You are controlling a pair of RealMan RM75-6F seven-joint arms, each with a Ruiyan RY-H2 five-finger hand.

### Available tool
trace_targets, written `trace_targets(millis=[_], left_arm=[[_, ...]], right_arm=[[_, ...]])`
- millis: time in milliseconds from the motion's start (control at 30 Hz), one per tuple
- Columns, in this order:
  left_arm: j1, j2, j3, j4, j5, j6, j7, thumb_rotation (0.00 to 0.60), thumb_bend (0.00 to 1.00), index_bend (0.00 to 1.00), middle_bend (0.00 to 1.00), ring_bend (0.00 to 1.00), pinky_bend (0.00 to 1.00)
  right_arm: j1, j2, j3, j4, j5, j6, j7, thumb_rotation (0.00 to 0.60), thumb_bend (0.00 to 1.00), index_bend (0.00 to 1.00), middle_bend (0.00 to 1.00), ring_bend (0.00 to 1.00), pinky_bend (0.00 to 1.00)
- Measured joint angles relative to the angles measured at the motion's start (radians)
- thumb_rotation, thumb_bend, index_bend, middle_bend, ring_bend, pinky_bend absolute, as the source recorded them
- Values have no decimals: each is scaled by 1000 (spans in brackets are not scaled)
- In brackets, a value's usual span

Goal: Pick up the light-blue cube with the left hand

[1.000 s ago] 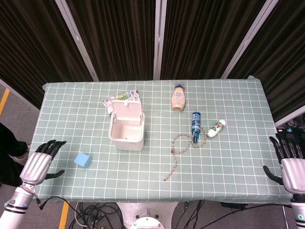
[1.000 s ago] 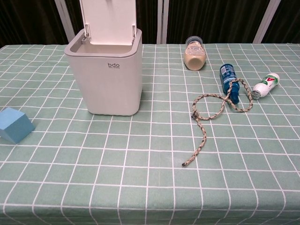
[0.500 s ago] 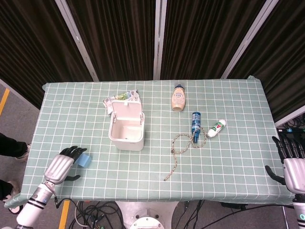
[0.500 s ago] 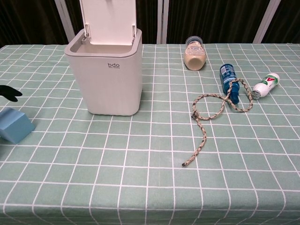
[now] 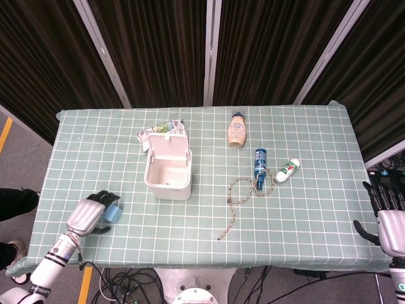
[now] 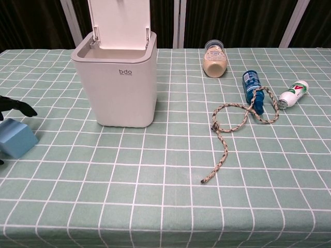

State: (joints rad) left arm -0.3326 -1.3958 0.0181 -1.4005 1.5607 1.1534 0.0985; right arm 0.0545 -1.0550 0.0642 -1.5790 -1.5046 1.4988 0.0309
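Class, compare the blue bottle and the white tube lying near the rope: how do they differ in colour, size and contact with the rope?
The blue bottle is dark blue; the white tube is white with a red-and-green label. The blue bottle looks longer and thicker than the white tube. The rope loops over the blue bottle's near end, while the white tube lies apart from the rope. Both lie on their sides on the table, close together.

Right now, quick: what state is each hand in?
Left hand: fingers reach over the light-blue cube, grip not confirmed; cannot tell.
Right hand: open, holding nothing, at the table's right edge.
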Motion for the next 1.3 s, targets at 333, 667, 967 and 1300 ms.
trace_targets(millis=[333,667,967,1300], left_arm=[[-1,-39,5,44,20,45,-28,600,266,475,451,381,548],[14,8,-14,1,15,118,-30,600,283,503,476,402,564],[34,204,-78,-244,3,223,-23,600,282,503,476,401,559],[-95,223,-208,-371,48,217,-83,600,282,502,476,401,558]], right_arm=[[2,-5,0,10,8,-12,7,600,181,0,0,0,0],[2,0,2,1,5,-5,3,600,183,0,0,0,0],[5,8,8,-1,-6,4,24,600,183,0,0,0,0],[11,10,8,-12,-20,6,18,600,182,0,0,0,0]])
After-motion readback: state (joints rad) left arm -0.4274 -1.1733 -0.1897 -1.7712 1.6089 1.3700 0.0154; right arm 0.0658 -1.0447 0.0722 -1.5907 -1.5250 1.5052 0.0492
